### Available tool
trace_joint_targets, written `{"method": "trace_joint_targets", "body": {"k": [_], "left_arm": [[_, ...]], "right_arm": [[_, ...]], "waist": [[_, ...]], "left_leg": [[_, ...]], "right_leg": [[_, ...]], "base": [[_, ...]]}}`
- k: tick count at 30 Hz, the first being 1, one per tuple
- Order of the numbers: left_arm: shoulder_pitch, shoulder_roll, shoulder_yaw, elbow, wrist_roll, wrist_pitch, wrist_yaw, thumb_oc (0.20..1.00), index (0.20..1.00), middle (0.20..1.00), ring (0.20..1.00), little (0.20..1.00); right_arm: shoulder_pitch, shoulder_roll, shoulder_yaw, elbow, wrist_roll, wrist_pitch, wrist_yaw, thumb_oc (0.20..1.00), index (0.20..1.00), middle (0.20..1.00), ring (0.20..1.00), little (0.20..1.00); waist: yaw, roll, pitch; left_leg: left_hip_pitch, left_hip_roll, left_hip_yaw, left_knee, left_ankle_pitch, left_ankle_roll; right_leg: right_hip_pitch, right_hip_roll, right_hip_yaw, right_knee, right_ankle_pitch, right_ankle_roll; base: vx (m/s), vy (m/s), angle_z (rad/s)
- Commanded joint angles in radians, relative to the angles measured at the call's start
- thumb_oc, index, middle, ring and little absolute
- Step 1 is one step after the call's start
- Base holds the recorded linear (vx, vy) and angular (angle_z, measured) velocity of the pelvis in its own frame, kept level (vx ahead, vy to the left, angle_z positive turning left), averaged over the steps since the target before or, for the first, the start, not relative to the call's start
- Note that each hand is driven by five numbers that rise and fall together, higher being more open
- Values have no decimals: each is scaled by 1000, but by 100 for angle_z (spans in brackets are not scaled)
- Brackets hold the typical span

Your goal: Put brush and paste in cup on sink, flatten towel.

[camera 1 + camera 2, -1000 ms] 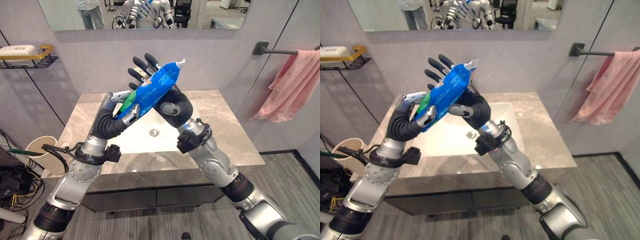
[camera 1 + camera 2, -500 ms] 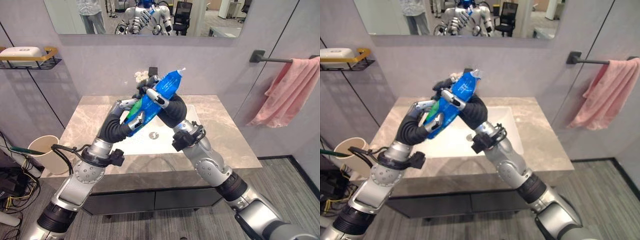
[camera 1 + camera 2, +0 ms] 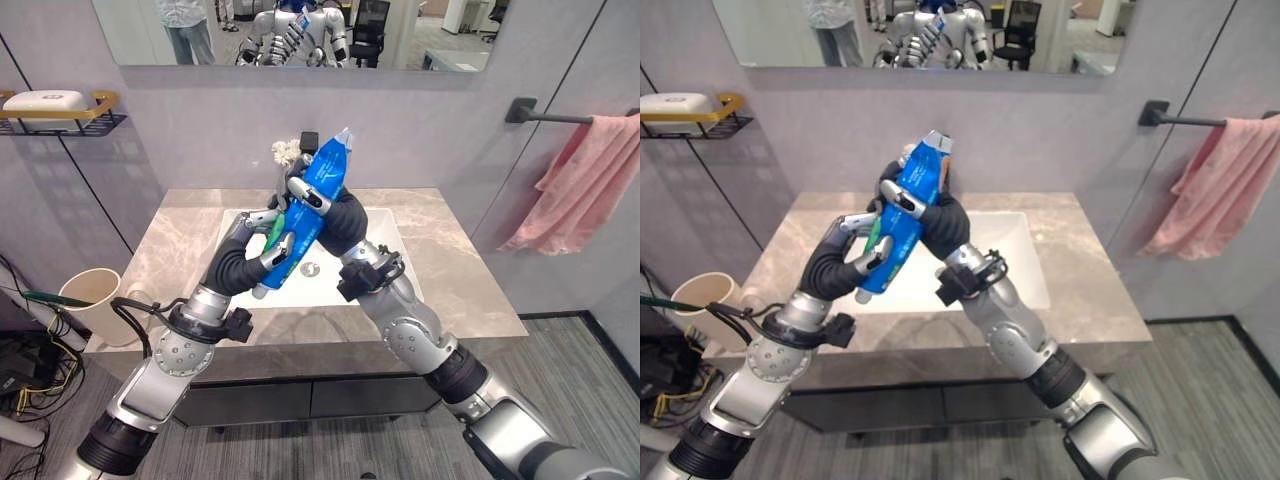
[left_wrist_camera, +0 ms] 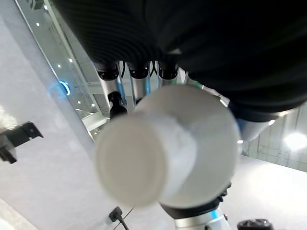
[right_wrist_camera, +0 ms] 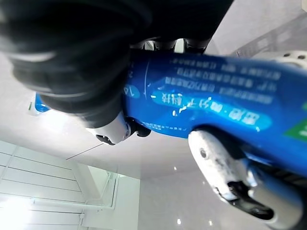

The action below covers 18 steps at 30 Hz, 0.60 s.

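Grey bathroom wall, marble sink counter (image 3: 450, 290) with white basin (image 3: 385, 255), mirror (image 3: 420, 35) above. Both hands raised over the basin, wrists apart. Blue toothpaste tube (image 3: 300, 215) sits between them, white cap end down: left hand (image 3: 262, 243) curled around the lower end, right hand (image 3: 318, 205) wrapped around the upper part. Cup stands at the counter's left edge, well apart from the tube. Pink towel (image 3: 575, 180) hangs bunched on the wall bar (image 3: 545, 112), right.

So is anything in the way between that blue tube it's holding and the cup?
Yes, the left hand and forearm: the blue toothpaste tube is held above the sink, and the beige cup stands on the counter's left end.
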Motion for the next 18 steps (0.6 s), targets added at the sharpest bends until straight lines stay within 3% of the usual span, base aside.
{"method": "trace_joint_targets", "body": {"k": [1,5,6,7,18], "left_arm": [[4,23,29,2,-49,-15,21,200,200,200,200,200],[26,16,32,8,-45,-8,37,200,200,200,200,200],[33,12,31,10,-41,-4,41,420,420,420,420,420],[44,8,35,11,-38,-2,47,1000,1000,1000,1000,1000],[198,36,60,15,-142,20,-1,1000,1000,1000,1000,1000]], "right_arm": [[-50,36,-117,-53,-9,-105,-26,200,200,200,200,200],[-49,58,-129,-39,-16,-120,-63,200,200,200,200,200],[-50,63,-130,-34,-17,-124,-71,200,200,200,200,200],[-52,67,-134,-32,-21,-128,-80,200,200,200,200,200],[-157,16,-206,-15,-113,-156,-185,200,200,200,200,200]], "waist": [[23,-43,-20],[32,-45,-17],[35,-45,-15],[39,-46,-13],[112,-65,15]], "left_leg": [[-6,-3,-47,7,-31,-10],[-8,-4,-52,8,-32,-8],[-9,-4,-55,8,-33,-7],[-10,-4,-58,8,-32,-7],[-70,-8,-141,7,-11,-11]], "right_leg": [[-48,-74,-12,1,58,65],[-45,-77,-17,1,56,64],[-44,-77,-18,1,55,63],[-43,-77,-20,1,54,63],[-40,-87,-97,1,44,52]], "base": [[0,0,0],[0,0,0],[0,0,0],[0,0,0],[-3,-12,21]]}}
